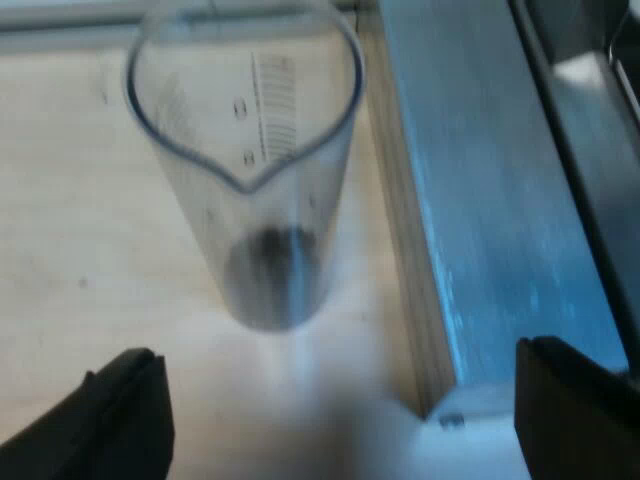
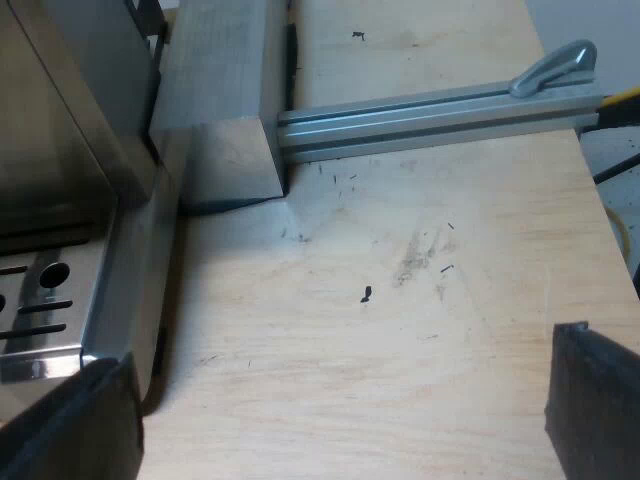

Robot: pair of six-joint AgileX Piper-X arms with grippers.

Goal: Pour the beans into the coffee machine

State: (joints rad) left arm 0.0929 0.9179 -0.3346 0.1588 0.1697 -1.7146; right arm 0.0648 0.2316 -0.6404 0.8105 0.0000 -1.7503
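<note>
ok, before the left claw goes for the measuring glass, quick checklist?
1. Clear plastic measuring glass upright on the wooden table: ok.
2. Dark contents at its bottom are beans: cannot tell.
3. Left claw open: ok.
4. Glass between its fingers: not ok, it stands ahead of them.
5. Right claw open, holding nothing, beside the steel espresso machine: ok.

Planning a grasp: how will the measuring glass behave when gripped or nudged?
The measuring glass is tall and narrow, standing upright on the wooden table, so a sideways nudge could probably tip it. Its clear, smooth wall looks slippery. There is only a little dark fill at its bottom, so it is likely light.
</note>
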